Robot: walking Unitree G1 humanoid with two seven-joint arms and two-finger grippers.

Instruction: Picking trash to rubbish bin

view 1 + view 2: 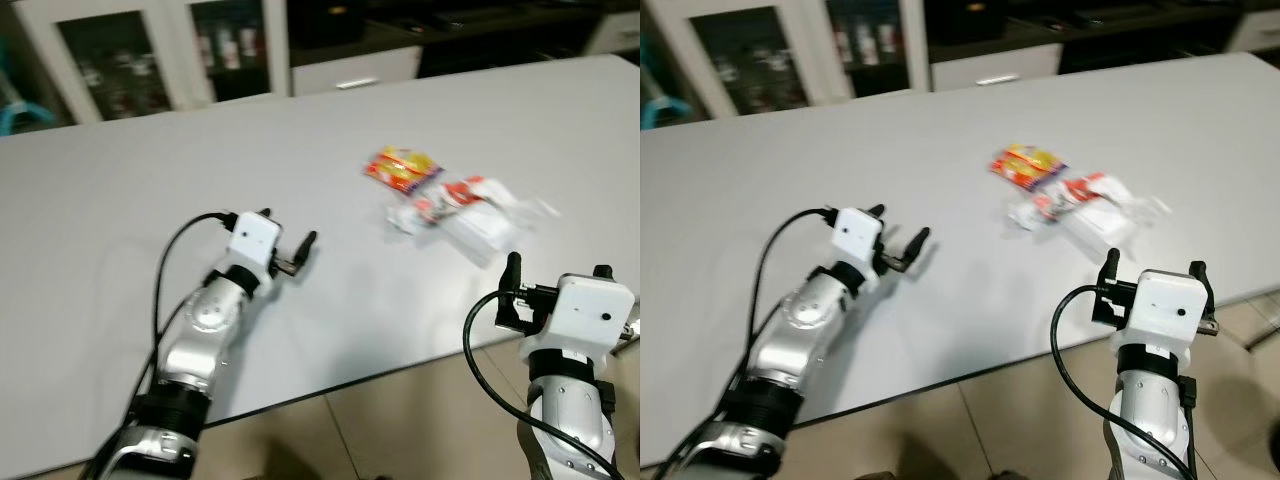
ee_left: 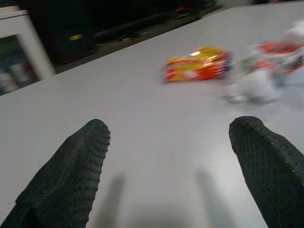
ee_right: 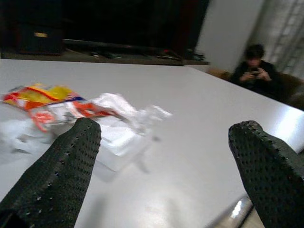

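You have the trash right of centre in the head views, on the white table (image 1: 120, 200): a yellow and red snack wrapper (image 1: 403, 168) with a crumpled white and red plastic wrapper (image 1: 462, 212) touching its lower right side. The snack wrapper's long axis runs from upper left to lower right in the frame; the white wrapper trails on along the same diagonal toward the table's near right edge, though blur makes its outline hard to fix. Your left gripper (image 1: 283, 243) sits at lower left of centre, over the table, pointing toward the trash but well apart from it, fingers (image 2: 66, 175) spread with nothing between them. Your right gripper (image 1: 1152, 268) is at the lower right, just off the table's near edge, below the white wrapper, fingers (image 3: 57, 180) also spread and empty. At the upper right of the right wrist view a person (image 3: 259, 71) sits beyond the table's far end. White cabinets (image 1: 150, 50) with glass doors fill the upper left.
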